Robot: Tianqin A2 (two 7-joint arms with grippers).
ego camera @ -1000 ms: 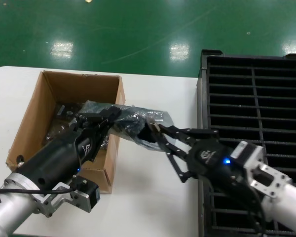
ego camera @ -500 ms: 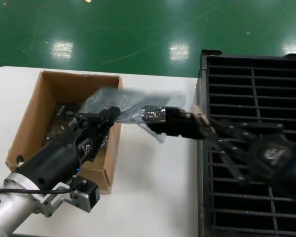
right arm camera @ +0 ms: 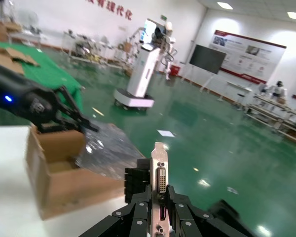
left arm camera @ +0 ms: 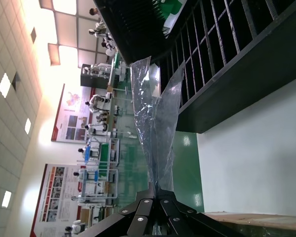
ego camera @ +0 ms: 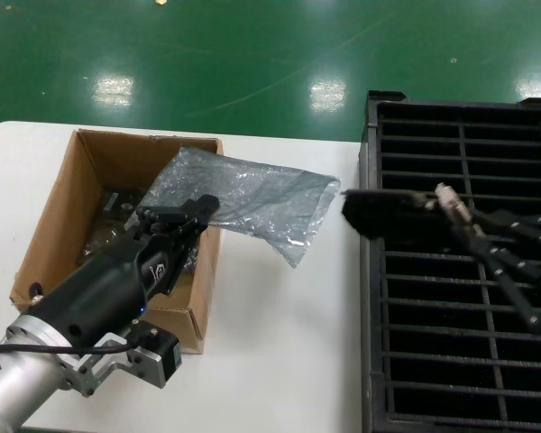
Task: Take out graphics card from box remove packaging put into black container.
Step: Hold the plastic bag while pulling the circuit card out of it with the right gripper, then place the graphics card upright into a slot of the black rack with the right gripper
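My left gripper [ego camera: 197, 209] hangs over the brown cardboard box [ego camera: 54, 216], shut on one end of the crinkly silver packaging [ego camera: 252, 203]. The bag hangs empty, stretching right over the white table. In the left wrist view the packaging [left arm camera: 155, 123] rises from my shut left gripper [left arm camera: 154, 190]. My right gripper [ego camera: 455, 216] is shut on the graphics card [ego camera: 388, 215], which hangs dark and level above the left side of the black container [ego camera: 370, 162]. The right wrist view shows the graphics card [right arm camera: 159, 177] by its silver bracket, clamped in my right gripper [right arm camera: 159, 200].
Dark bagged cards [ego camera: 108, 230] lie inside the box. The slatted container fills the right side, its tall wall running along the white table [ego camera: 270, 343]. Green floor lies beyond the table's far edge. The right wrist view looks back at the box [right arm camera: 54, 173].
My right gripper has pulled the graphics card out of the packaging and carried it right, over the black container. The bag stays in my left gripper, now empty and spread out.
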